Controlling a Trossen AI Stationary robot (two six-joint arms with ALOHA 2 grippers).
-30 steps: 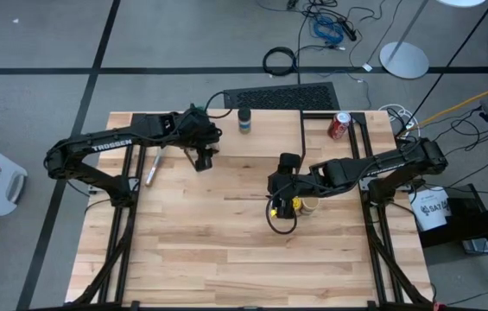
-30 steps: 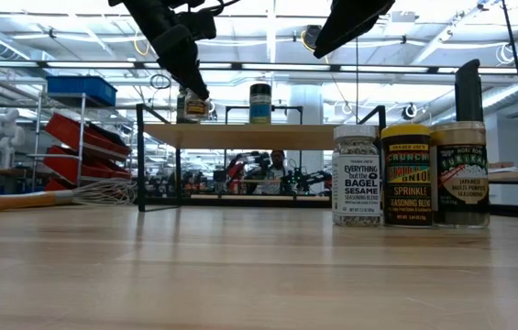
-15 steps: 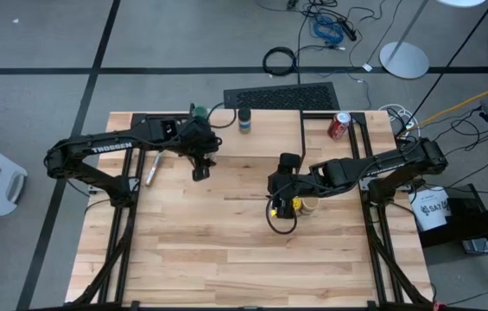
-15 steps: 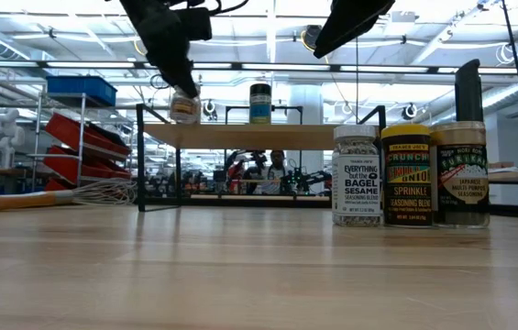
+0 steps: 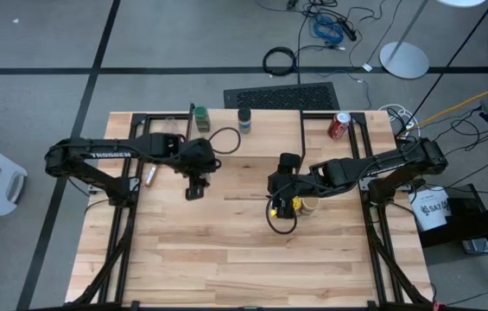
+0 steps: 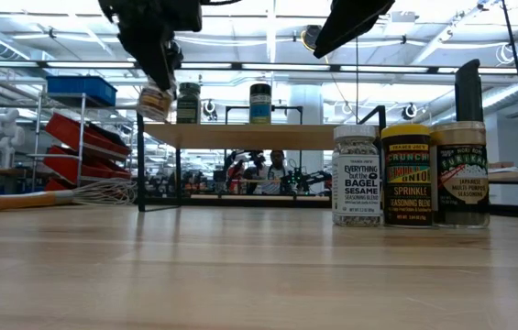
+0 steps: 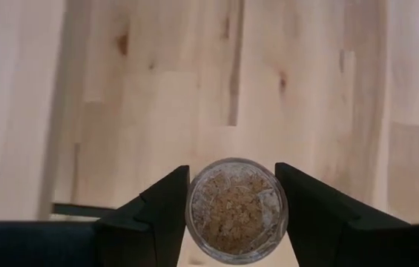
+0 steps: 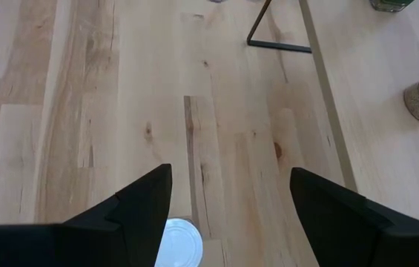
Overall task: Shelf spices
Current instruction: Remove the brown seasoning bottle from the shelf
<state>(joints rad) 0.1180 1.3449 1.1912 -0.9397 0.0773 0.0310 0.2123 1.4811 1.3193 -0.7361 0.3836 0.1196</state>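
Left gripper [image 7: 233, 211] clamped on a small glass spice jar [image 7: 233, 210], fingers [image 7: 157, 215] pressed to both sides of the jar; brown granules visible through its base. From the low camera the held jar [image 6: 155, 99] hangs tilted in the air, off the near-left corner of the shelf [image 6: 259, 135], clear of the board. From above, this gripper [image 5: 193, 187] sits over bare tabletop [image 5: 226, 250], near the shelf's front edge.

Two jars stand on the shelf: a green-lidded one [image 6: 188, 103] and a dark-lidded one [image 6: 259, 103], apart from each other.

Right gripper [image 8: 228, 208] spread wide, holding nothing, poised over a white-lidded jar [image 8: 179, 242]. Three jars stand in a touching row on the table: bagel sesame [image 6: 356, 176], yellow-lidded [image 6: 406, 175], dark green-labelled [image 6: 461, 174].
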